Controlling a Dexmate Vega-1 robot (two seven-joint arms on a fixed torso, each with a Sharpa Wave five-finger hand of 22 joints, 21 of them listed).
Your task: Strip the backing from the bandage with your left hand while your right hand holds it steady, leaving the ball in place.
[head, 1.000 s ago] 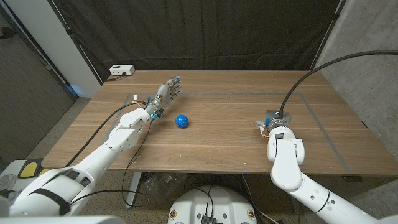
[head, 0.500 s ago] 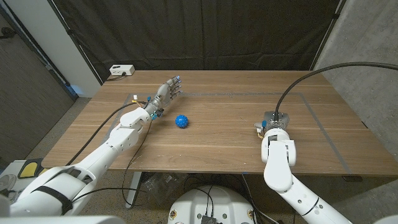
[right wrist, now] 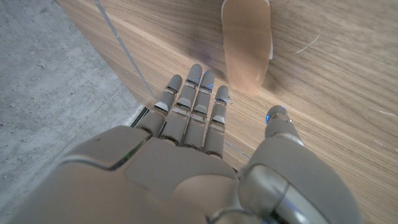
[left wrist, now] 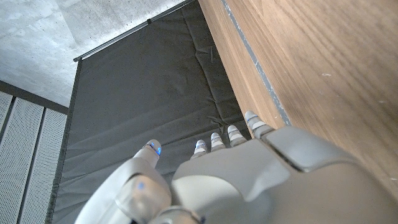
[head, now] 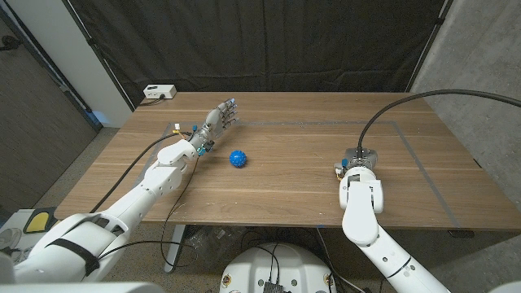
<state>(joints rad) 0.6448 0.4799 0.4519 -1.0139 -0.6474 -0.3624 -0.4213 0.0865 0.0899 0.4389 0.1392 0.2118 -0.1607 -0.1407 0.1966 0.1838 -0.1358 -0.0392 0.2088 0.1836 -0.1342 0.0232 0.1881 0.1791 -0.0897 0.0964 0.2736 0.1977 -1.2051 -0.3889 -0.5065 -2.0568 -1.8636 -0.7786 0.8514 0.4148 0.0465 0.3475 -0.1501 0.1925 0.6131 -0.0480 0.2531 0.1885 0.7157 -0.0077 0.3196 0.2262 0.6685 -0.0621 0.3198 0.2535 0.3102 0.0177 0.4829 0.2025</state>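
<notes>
A tan bandage (right wrist: pixel 247 38) with a clear backing lies on the wooden table just beyond my right hand's fingertips (right wrist: pixel 200 78). My right hand (right wrist: pixel 186 143) hovers over the wood with its fingers straight and side by side, thumb apart, holding nothing. In the head view that hand (head: pixel 352 160) is mostly hidden under its own wrist, at the table's right. The blue ball (head: pixel 237 158) sits left of centre. My left hand (head: pixel 220 119) reaches toward the far left of the table beyond the ball, fingers extended and empty, as the left wrist view also shows (left wrist: pixel 217 180).
A white box (head: pixel 159 92) with a cable stands at the back left corner. A black curtain (head: pixel 260 41) hangs behind the table. Thin tape lines (head: pixel 415 155) mark the tabletop on the right. A small pale item (head: pixel 175 126) lies beside my left forearm.
My right forearm has swung a little leftward and its cable has sagged lower. My left arm and the ball have stayed where they were.
</notes>
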